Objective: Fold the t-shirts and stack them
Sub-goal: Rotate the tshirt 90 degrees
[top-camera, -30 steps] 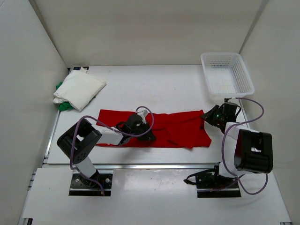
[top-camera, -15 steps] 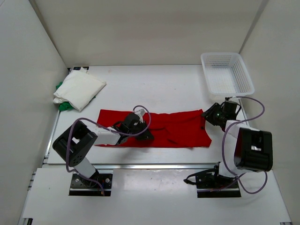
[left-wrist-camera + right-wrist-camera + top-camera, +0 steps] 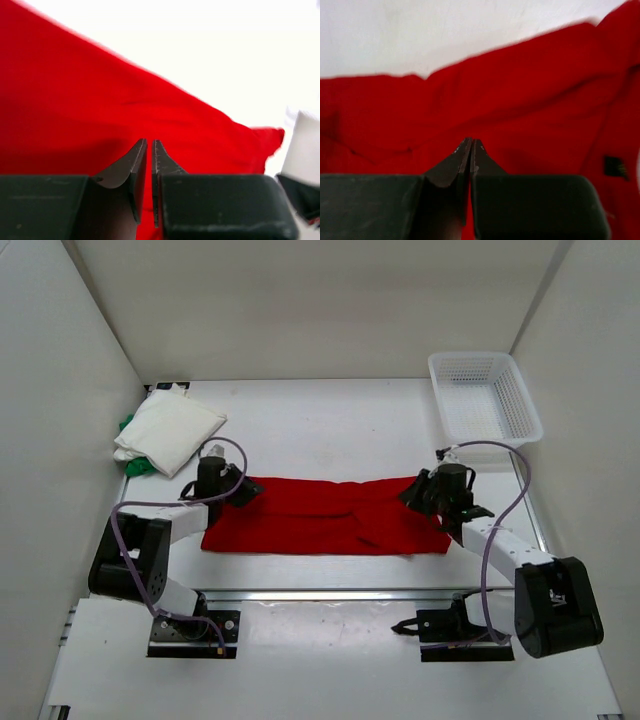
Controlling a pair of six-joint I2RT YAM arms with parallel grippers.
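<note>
your red t-shirt lay spread in a long strip across the middle of the table. your left gripper sat at its far left corner, jaws drawn almost together. your right gripper sat at the far right corner, jaws pressed together. you could not tell whether either pinched any cloth. the folded white t-shirt rested on the green t-shirt at the far left, and the basket stood at the far right.
</note>
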